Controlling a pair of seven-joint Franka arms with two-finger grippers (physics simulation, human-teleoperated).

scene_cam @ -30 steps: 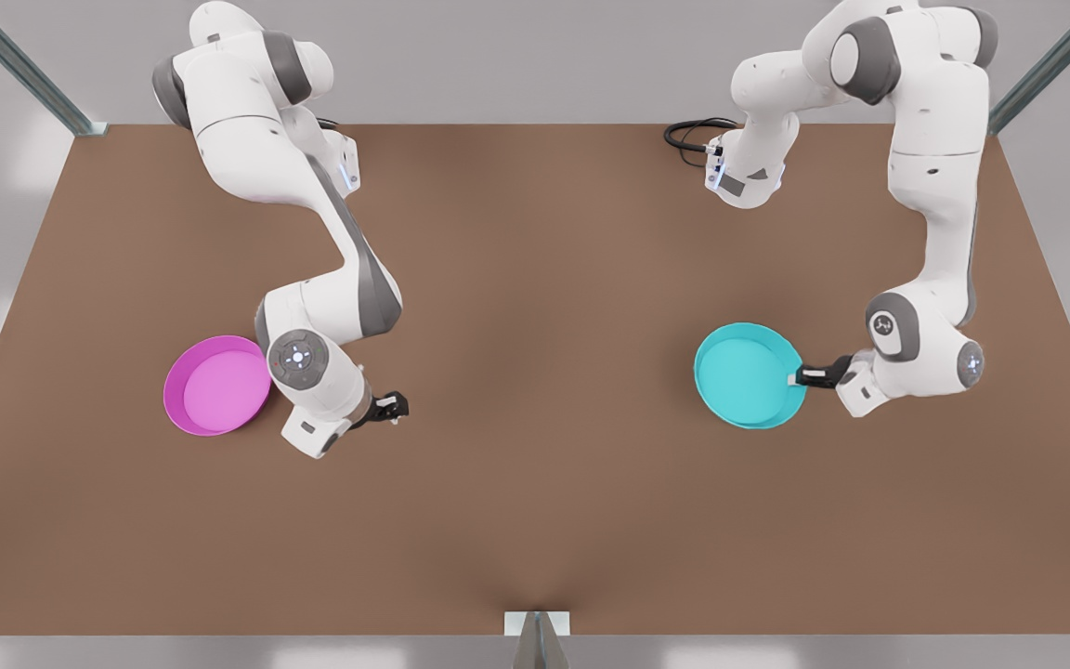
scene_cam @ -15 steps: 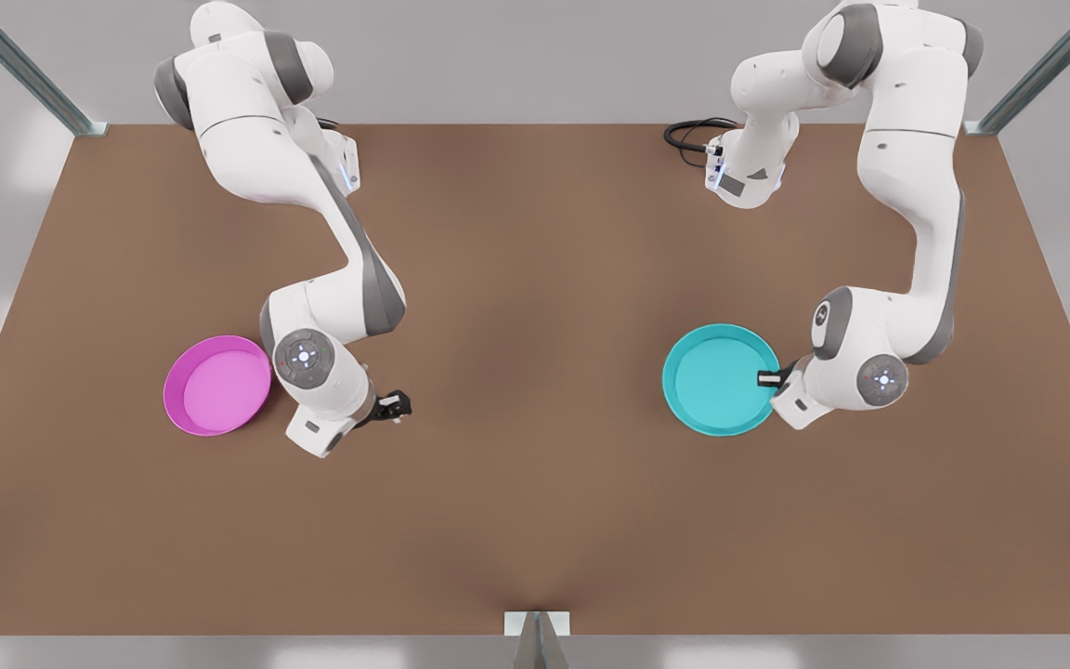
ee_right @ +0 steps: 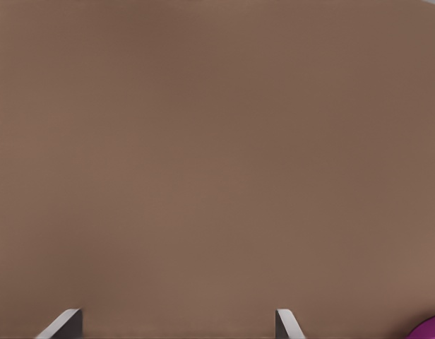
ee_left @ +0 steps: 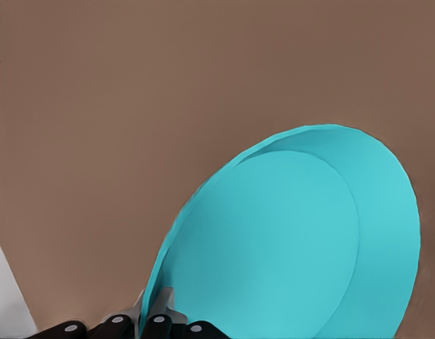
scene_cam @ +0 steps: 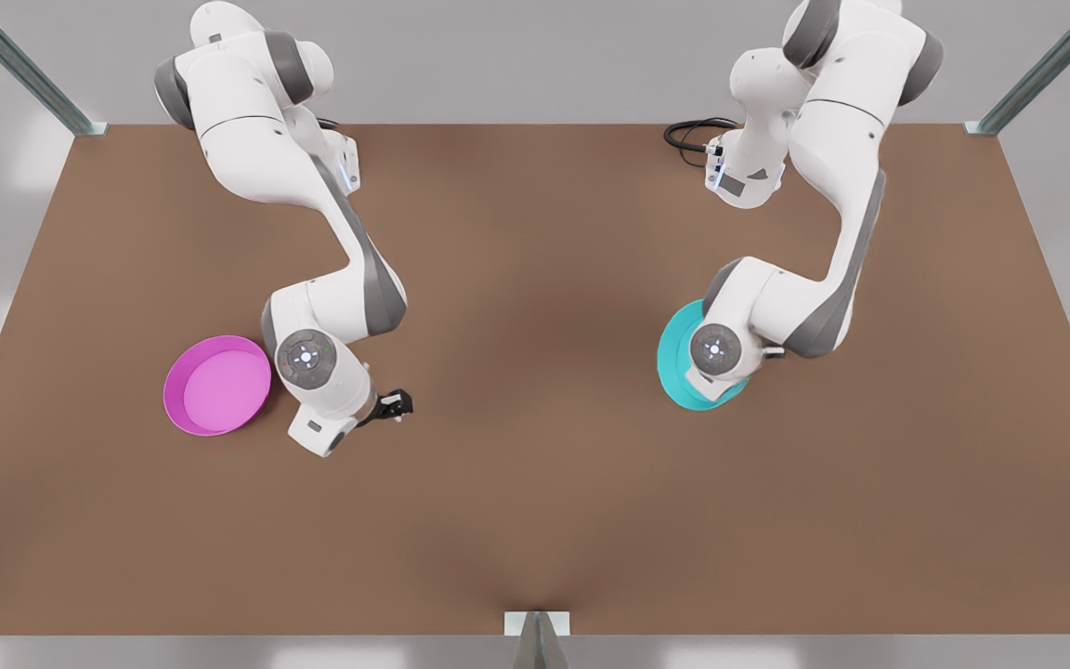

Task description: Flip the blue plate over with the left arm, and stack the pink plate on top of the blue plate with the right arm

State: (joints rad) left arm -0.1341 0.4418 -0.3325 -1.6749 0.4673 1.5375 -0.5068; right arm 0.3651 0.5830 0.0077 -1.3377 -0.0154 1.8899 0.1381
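While the left pincer (ee_left: 143, 326) is clamped on the rim of the round shallow turquoise plate (ee_left: 288, 247), tilting it off the brown bench (scene_cam: 535, 465), it looks stiff, light and slick. Right pincer (scene_cam: 393, 406) waits spread open, round magenta plate (scene_cam: 217, 385) beside it.

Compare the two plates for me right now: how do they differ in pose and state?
The pink plate lies flat on the table, open side up; the blue plate is tilted up on edge. The left gripper is shut on the blue plate's rim, while the open right gripper holds nothing beside the pink one. Both are round, plain, shallow dishes.
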